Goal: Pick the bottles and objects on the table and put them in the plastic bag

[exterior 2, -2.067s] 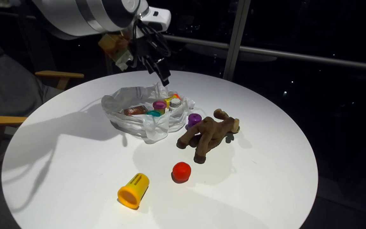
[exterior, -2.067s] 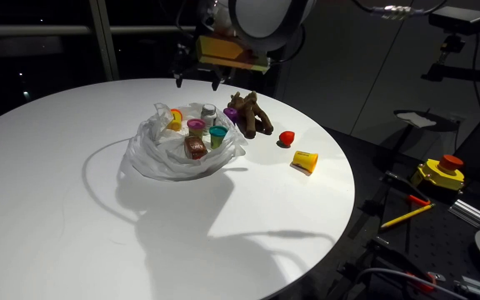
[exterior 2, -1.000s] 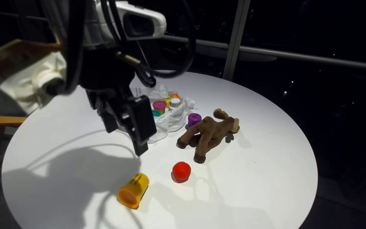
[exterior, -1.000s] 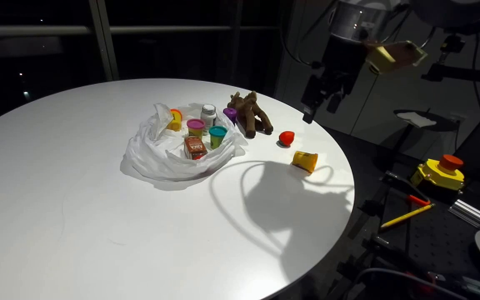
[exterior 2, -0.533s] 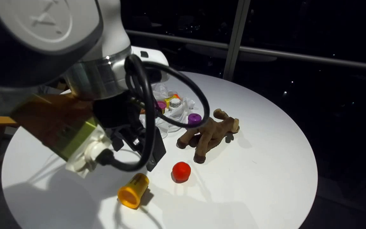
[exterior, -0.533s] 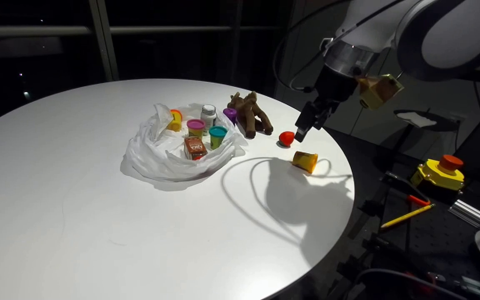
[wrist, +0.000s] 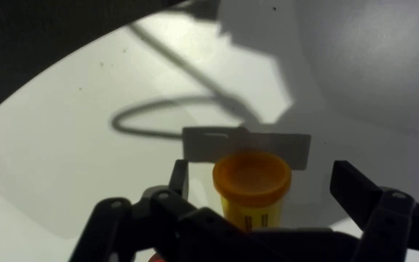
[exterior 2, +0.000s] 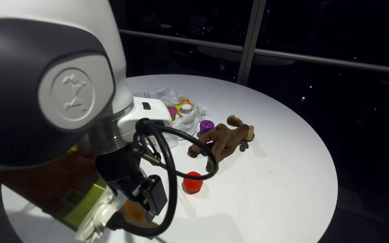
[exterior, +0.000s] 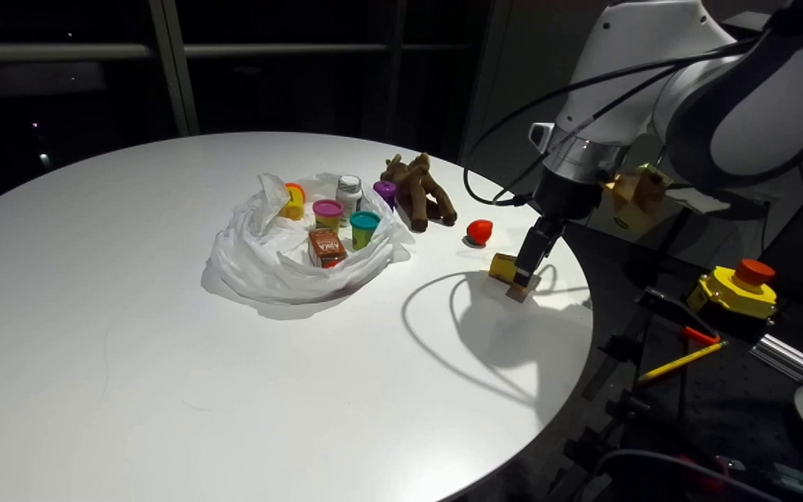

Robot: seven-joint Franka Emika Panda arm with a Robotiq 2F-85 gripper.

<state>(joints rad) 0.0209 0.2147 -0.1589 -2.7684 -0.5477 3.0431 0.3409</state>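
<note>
bag [exterior: 279, 279] of thin, whitish plastic sits with its mouth open on the round white table [exterior: 129, 390]. inside it, left to right in an exterior view, an orange-ended yellow tub [exterior: 293, 206] is tipped, its orange end uppermost in the picture; a pink-lidded tub [exterior: 327, 215] stands upright, with a brown box [exterior: 325, 244] in front of it; a white bottle [exterior: 348, 199] stands behind, its long axis vertical; a teal-lidded tub [exterior: 363, 231] stands upright at the right. just outside the bag, a purple piece [exterior: 385, 192] sits near a brown plush animal [exterior: 415, 185], whose legs stretch toward the lower right. next, apart from these, lies a small red piece [exterior: 479, 231]. rightmost on the table, a sideways yellow tub [exterior: 502, 267] rests with its long axis flat along the tabletop. in the wrist view its wide orange end points to the top of the picture, and the yellow body runs down from it until the gripper [wrist: 261, 175] hides the rest. the jaws stand wide apart, one on either side of that tub with a visible gap on each side, and have hold of nothing.
</note>
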